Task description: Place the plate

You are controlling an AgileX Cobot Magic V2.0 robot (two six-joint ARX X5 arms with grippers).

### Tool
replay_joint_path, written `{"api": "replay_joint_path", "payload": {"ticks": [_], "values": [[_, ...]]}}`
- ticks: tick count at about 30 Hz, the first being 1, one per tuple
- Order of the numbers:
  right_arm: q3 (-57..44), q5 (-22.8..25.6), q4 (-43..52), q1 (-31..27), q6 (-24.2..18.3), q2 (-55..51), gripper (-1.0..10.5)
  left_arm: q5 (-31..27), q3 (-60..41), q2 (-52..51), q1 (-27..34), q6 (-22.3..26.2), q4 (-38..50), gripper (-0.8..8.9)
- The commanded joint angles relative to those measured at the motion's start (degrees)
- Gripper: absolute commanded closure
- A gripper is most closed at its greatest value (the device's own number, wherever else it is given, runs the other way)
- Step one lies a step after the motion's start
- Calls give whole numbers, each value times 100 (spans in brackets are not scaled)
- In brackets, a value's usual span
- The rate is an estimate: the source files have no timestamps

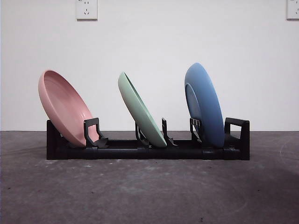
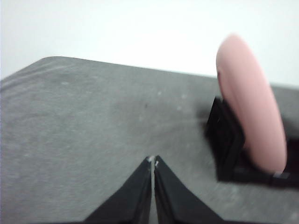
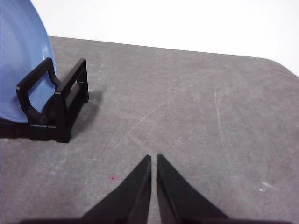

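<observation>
Three plates stand on edge in a black rack (image 1: 149, 151) on the grey table. The pink plate (image 1: 65, 107) leans at the left end, the green plate (image 1: 140, 112) leans in the middle, and the blue plate (image 1: 205, 105) stands nearly upright at the right end. Neither gripper shows in the front view. My left gripper (image 2: 153, 161) is shut and empty, held over bare table beside the pink plate (image 2: 250, 107). On the opposite side, my right gripper (image 3: 153, 157) is shut and empty, off the rack's end (image 3: 60, 105) near the blue plate (image 3: 21, 65).
A white wall with two power outlets (image 1: 87, 9) rises behind the table. Grey table surface (image 1: 149, 191) stretches in front of the rack and out to both sides.
</observation>
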Motion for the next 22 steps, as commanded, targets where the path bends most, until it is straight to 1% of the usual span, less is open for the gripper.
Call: {"api": "replay_joint_path", "payload": {"ticks": [1, 4, 5, 7, 10, 12, 13, 14, 16, 17, 19, 21, 22], "values": [[-42, -4, 114, -7, 610, 0, 930, 17, -105, -13, -11, -1036, 188, 806], [-42, -22, 374, -7, 1266, 0, 930, 79, -105, -13, -11, -1635, 358, 806], [-42, -61, 461, -7, 1502, 0, 930, 136, -105, -13, -11, -1808, 463, 806], [-42, -216, 649, -7, 1840, 0, 930, 214, -105, -13, -11, -2120, 741, 806], [-39, -463, 1073, -7, 2461, 0, 930, 258, -105, -13, -11, -2402, 1241, 806], [-24, -739, 1307, -7, 2494, 0, 930, 275, -103, -11, -11, -2673, 1440, 806], [4, -855, 1342, -7, 2559, 0, 930, 328, -63, -11, -11, -2911, 1436, 806], [66, -968, 1327, -7, 2664, 0, 931, 485, 7, -11, -11, -3134, 1373, 806], [262, -1207, 1102, -7, 2894, 9, 931, 979, 216, 9, -11, -3351, 1158, 803], [424, -1255, 885, -7, 2938, 42, 931, 1187, 382, 35, -11, -3364, 927, 803], [815, -1386, 330, -9, 2905, 153, 931, 1401, 772, 122, -11, -3298, 345, 803], [1255, -1432, -190, -9, 2730, 350, 931, 1499, 1187, 260, -11, -3064, -249, 803], [1484, -1519, -393, -9, 2573, 474, 931, 1502, 1408, 361, -11, -2887, -549, 803]]}}
